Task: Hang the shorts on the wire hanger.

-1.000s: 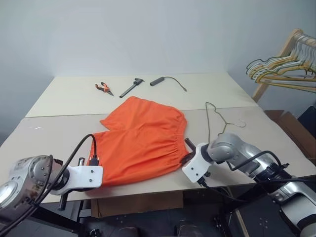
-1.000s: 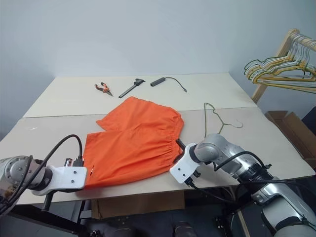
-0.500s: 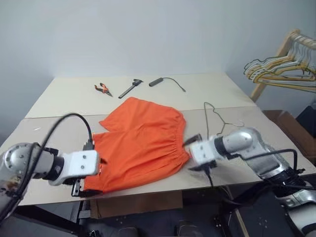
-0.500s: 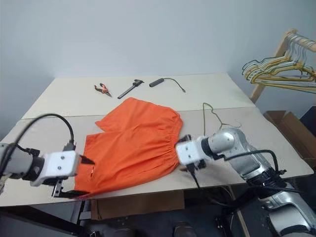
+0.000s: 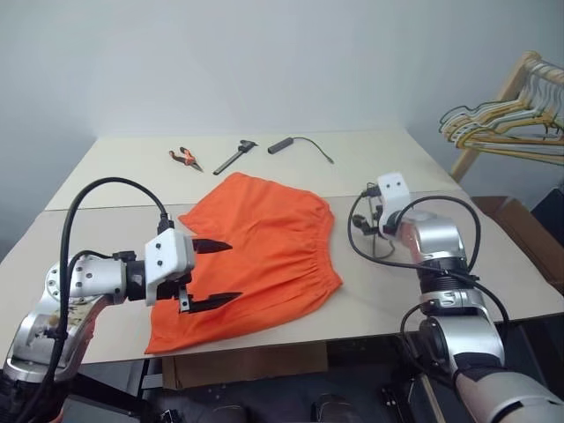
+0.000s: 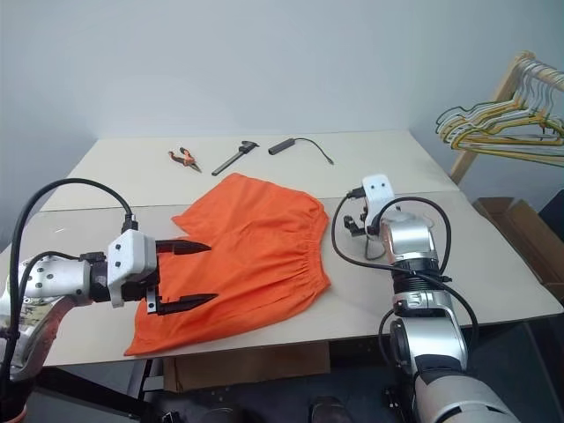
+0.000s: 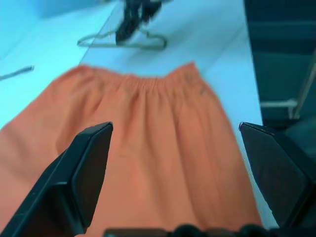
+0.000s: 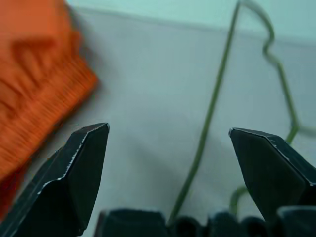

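Observation:
The orange shorts (image 5: 260, 251) lie flat on the table, waistband toward the right. My left gripper (image 5: 218, 273) hovers open over the left leg of the shorts, fingers pointing toward the waistband, with nothing between them; the left wrist view looks along the shorts (image 7: 148, 148). The thin olive wire hanger (image 8: 207, 106) lies on the table just right of the waistband, largely hidden under my right arm in the head views. My right gripper (image 8: 168, 131) is open above the hanger's wire, holding nothing, with the waistband edge (image 8: 44, 94) off to one side.
At the table's far side lie orange-handled pliers (image 5: 183, 157), a black tool (image 5: 233, 157) and a black cable with a plug (image 5: 282, 144). A wooden rack with bunched hangers (image 5: 502, 123) stands at the right, and a cardboard box (image 5: 529, 231) sits below it.
Both grippers stayed open. The left one rose from the table's front edge to above the shorts' leg. The right one rolled and moved from the waistband out over the hanger.

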Controlling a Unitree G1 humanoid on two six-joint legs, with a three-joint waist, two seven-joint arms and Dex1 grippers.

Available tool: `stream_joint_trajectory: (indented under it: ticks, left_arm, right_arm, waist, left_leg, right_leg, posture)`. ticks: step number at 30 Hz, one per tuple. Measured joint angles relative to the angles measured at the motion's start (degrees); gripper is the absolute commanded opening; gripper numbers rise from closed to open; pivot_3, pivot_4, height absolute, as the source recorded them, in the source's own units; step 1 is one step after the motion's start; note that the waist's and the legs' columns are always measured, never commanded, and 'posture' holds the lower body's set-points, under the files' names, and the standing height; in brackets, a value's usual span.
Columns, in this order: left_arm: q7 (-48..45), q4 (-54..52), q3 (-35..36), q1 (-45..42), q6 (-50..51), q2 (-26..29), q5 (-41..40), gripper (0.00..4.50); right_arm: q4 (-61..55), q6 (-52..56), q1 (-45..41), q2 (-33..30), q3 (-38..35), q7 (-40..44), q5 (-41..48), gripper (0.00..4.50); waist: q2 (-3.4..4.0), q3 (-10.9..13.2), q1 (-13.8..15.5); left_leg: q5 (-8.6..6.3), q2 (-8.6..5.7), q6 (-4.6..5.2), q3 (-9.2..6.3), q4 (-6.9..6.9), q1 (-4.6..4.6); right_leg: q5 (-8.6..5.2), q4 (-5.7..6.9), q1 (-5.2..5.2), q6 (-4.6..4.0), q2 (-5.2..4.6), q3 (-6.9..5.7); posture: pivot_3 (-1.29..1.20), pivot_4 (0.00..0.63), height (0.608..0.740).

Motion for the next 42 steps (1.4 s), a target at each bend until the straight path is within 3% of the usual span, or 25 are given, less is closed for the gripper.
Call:
stream_joint_trajectory:
  ticks: [6,20,25,35,42]
  left_arm:
    - [-0.2,1.0,-2.7,1.9,-1.8,2.7,2.9,4.46]
    - [0.2,1.2,-4.8,2.6,-3.7,3.4,3.8,4.46]
    - [0.2,1.2,-5.3,2.6,-4.1,3.5,4.4,4.50]
    - [0.4,1.5,-6.1,2.6,-5.1,3.5,4.5,4.50]
    - [0.9,2.3,-6.6,2.6,-5.5,3.3,4.5,4.50]
  right_arm:
    - [7.1,-5.0,-1.8,-0.4,1.5,3.4,0.4,4.50]
    - [18.2,-9.1,-4.0,0.3,4.4,2.8,0.1,4.50]
    - [21.7,-9.5,-6.3,1.0,6.2,2.5,-0.3,3.34]
    - [26.2,-11.4,-8.2,1.3,6.6,0.1,-0.4,0.03]
    - [27.8,-13.2,-8.0,1.1,7.0,-0.8,-0.5,0.03]
  waist:
    - [0.07,0.0,-2.2]
    - [0.10,0.0,-2.8]
    - [0.09,0.0,-3.3]
    - [0.03,0.0,-3.4]
    - [0.03,0.0,-3.3]
  left_leg:
    - [0.00,0.04,0.01,-0.16,-0.02,0.14]
    - [0.00,0.02,0.01,-0.46,-0.02,0.14]
    - [0.00,0.03,0.01,-0.49,-0.02,0.18]
    - [0.00,0.05,0.01,-0.50,-0.05,0.36]
    - [-0.01,0.06,0.02,-0.53,-0.23,1.04]
  right_leg:
    - [0.01,0.03,0.11,0.02,0.11,0.03]
    - [0.02,0.01,0.13,0.06,0.08,0.05]
    - [0.02,0.00,0.19,0.06,0.08,0.05]
    - [0.02,0.00,0.34,0.07,0.10,0.05]
    - [-0.01,-0.26,1.10,0.10,0.09,-0.01]
  posture:
    - [0.02,0.000,0.740]
    - [0.02,0.000,0.740]
    - [0.01,0.000,0.740]
    - [0.01,0.000,0.740]
    - [0.01,0.000,0.740]
